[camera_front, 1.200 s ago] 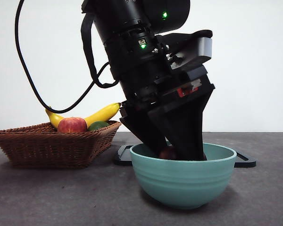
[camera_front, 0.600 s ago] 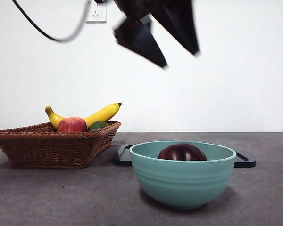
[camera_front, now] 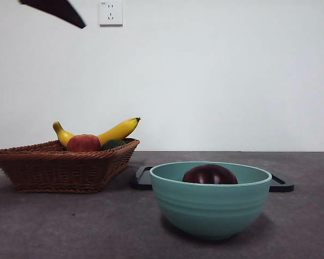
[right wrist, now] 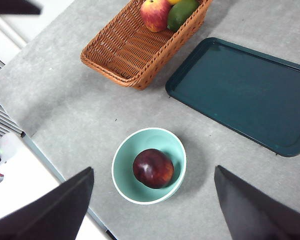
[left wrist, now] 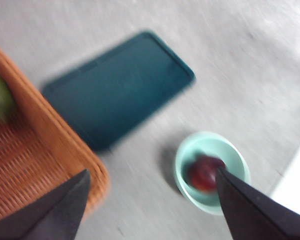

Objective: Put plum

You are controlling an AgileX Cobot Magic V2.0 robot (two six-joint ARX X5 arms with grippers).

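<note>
Since the plum (camera_front: pixel 209 174) rests delivered inside the teal bowl (camera_front: pixel 210 208), left gripper (left wrist: pixel 150 187) and right gripper (right wrist: pixel 152 192) hover high, jaws spread, empty.

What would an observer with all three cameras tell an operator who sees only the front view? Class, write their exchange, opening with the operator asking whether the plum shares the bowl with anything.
Operator: Is anything else in the bowl with the plum?
Observer: No. From above, the plum lies alone in the bowl.
Operator: What is the dark slab behind it?
Observer: A rectangular dark teal tray, beside the basket.
Operator: Are the grippers holding anything?
Observer: No. The left gripper and right gripper are both open, high above the table.
</note>
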